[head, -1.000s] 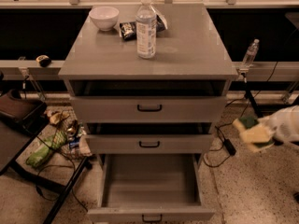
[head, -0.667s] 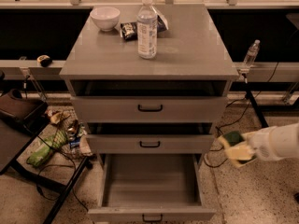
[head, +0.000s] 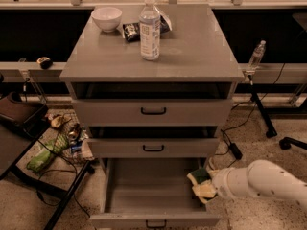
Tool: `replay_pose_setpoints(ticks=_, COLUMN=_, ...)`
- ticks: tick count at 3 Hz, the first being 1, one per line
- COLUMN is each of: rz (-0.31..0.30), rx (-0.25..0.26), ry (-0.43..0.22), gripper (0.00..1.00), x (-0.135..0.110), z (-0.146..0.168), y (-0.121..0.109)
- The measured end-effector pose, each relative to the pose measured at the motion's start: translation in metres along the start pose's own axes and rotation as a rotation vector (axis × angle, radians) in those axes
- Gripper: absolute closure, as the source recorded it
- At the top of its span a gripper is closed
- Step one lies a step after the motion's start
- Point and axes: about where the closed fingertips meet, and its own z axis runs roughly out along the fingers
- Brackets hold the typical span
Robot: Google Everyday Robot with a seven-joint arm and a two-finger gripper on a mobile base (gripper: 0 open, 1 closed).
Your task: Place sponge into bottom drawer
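The bottom drawer (head: 144,190) of the grey cabinet (head: 153,56) is pulled open, and its bare tray shows. The two drawers above it stand closed or nearly closed. My white arm reaches in from the lower right. My gripper (head: 207,183) is at the drawer's right wall, about midway along it. It is shut on the sponge (head: 199,176), whose dark green layer is up and to the left and whose pale yellow body is below. The sponge hangs over the right edge of the open tray, just above it.
On the cabinet top stand a water bottle (head: 150,28), a white bowl (head: 106,18) and a dark snack packet (head: 130,31). A small bottle (head: 256,56) stands on the right ledge. Clutter (head: 53,147) and a black stand sit on the floor at left; cables (head: 235,150) lie at right.
My arm has moved left and down with the sponge, from beside the cabinet's right side to the right edge of the open bottom drawer.
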Motion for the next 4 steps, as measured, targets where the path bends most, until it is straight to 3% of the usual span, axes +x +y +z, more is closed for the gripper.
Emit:
replay_pose_setpoints(ticks=1, rz=0.095, rx=-0.112, ry=-0.059, gripper=1.00, x=0.016, z=0.053, y=0.026)
replay_pose_setpoints(ticks=2, rz=0.120, rx=-0.144, ry=-0.056, gripper=1.00, x=0.026, z=0.068, y=0.034)
replay_pose_setpoints(ticks=3, rz=0.109, rx=-0.127, ry=-0.048, gripper=1.00, x=0.023, z=0.079, y=0.034)
replay_pose_setpoints(ticks=4, rz=0.055, rx=-0.069, ry=-0.052, gripper=1.00, x=0.012, z=0.131, y=0.012)
